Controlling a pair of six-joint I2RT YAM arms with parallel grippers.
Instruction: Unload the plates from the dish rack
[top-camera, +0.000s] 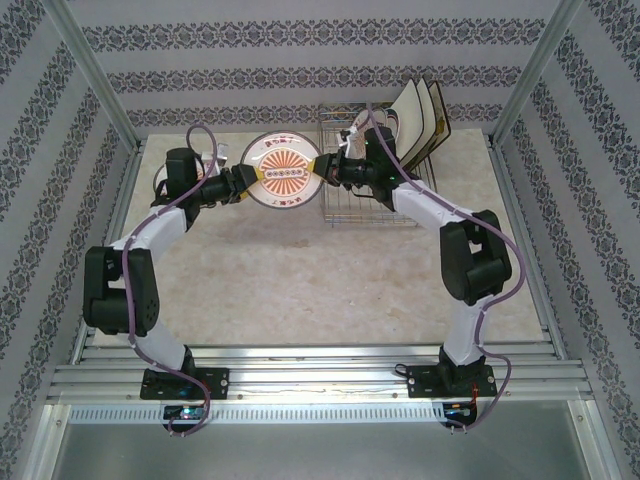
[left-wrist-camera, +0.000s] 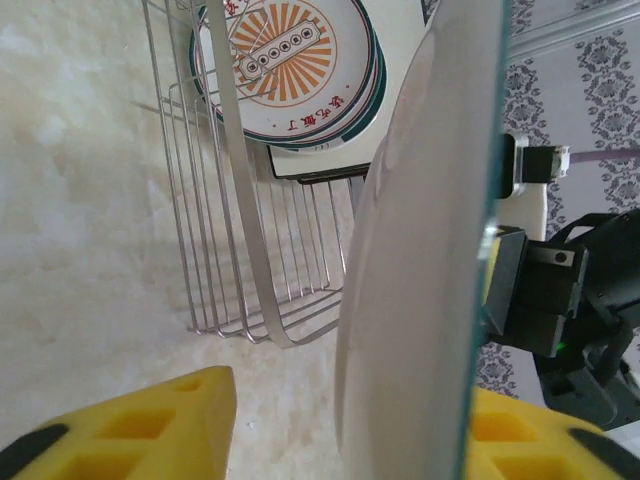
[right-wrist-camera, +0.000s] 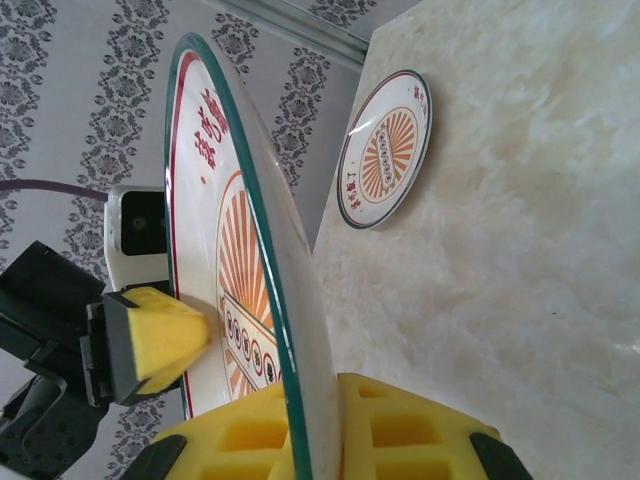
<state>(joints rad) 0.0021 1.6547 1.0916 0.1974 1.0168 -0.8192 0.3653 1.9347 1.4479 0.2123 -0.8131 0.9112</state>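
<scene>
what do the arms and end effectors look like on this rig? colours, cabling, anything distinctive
The left arm and right arm have white links and black joint housings, on black base plates. A purple cable runs along each. The left end effector and right end effector are black, each with two yellow fingers with square recesses.

you are looking at a white plate wearing an orange sunburst, red characters and a thin teal rim; a second plate is showing the same pattern. yellow pads are standing out against it. the square plates are showing cream with dark rims, the dish rack is gleaming silver, the table is looking marbled beige, the walls are carrying grey damask stripes.
</scene>
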